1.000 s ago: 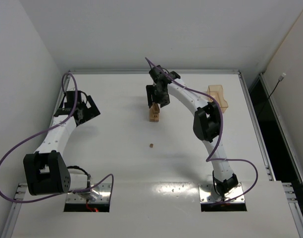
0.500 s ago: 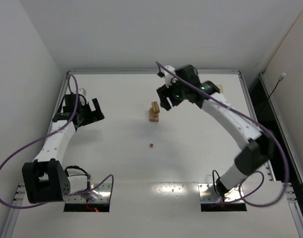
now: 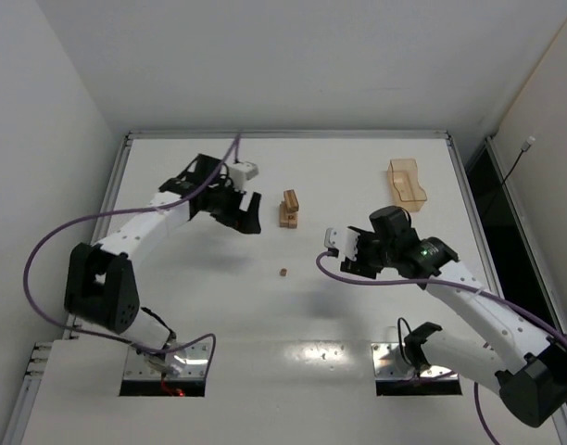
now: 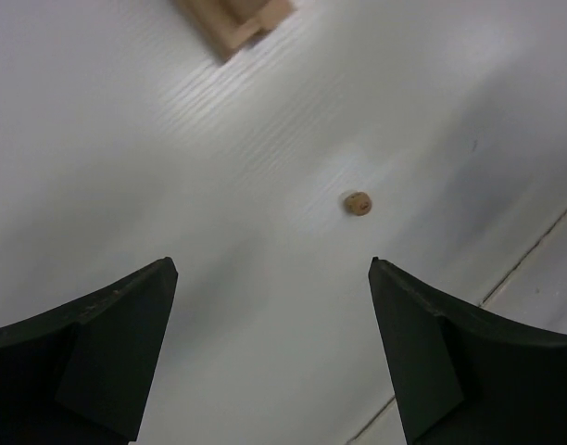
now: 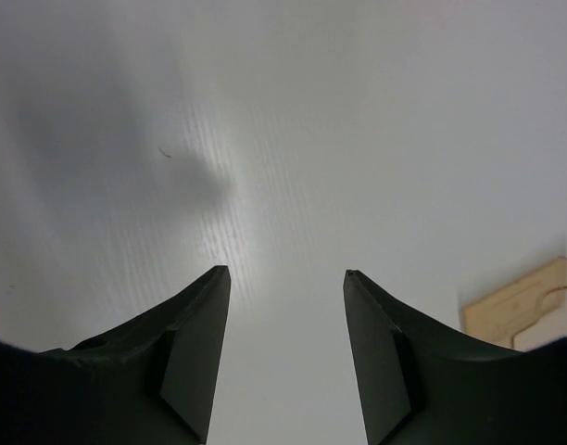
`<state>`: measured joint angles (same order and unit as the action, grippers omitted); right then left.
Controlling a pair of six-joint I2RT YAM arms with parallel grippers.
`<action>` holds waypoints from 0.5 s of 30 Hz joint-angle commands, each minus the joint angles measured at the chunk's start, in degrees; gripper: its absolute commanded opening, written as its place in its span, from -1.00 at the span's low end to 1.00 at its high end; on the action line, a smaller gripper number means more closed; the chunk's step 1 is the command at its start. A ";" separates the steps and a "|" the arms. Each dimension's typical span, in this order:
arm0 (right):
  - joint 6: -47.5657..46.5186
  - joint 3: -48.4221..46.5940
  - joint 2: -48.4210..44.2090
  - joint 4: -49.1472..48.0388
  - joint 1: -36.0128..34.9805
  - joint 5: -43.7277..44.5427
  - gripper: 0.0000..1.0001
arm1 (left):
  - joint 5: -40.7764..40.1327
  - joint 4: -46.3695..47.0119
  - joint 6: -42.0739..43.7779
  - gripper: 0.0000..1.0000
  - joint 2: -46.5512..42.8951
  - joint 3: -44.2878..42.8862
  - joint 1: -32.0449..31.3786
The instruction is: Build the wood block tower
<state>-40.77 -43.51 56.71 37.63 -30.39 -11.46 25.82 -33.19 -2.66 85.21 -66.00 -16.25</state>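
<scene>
Block tower (image 4: 233, 22) — cut off, left wrist

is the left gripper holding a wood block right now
No, the left gripper is open with only bare table between its jaws, and the small wood block lies loose beyond them.

A translucent amber plastic box (image 3: 407, 180) sits on the white bench (image 3: 219, 315) near its far right corner. It is farther back than the right claw (image 3: 336, 250), off to that claw's right and well apart from it. A metal rim (image 3: 283, 135) runs along the bench's edges, and plain white walls (image 3: 293, 65) stand behind it and to either side.
</scene>
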 commanded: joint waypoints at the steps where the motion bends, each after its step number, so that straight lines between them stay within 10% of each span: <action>1: -0.10 -1.49 -0.46 -5.11 0.42 5.29 -0.02 | -0.59 -4.51 9.32 0.62 6.16 -6.66 -8.69; 9: 1.66 -0.88 -3.27 -8.10 7.27 8.56 -0.02 | -9.46 -1.19 17.32 -0.29 8.67 -2.57 -24.17; 15: 2.89 0.26 -3.27 -9.23 10.44 8.56 -0.02 | -14.21 5.84 23.47 -0.26 3.57 7.54 -26.20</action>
<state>-39.46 -43.51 54.04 31.64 -20.67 -3.33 15.20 -32.84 15.14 93.23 -60.77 -42.30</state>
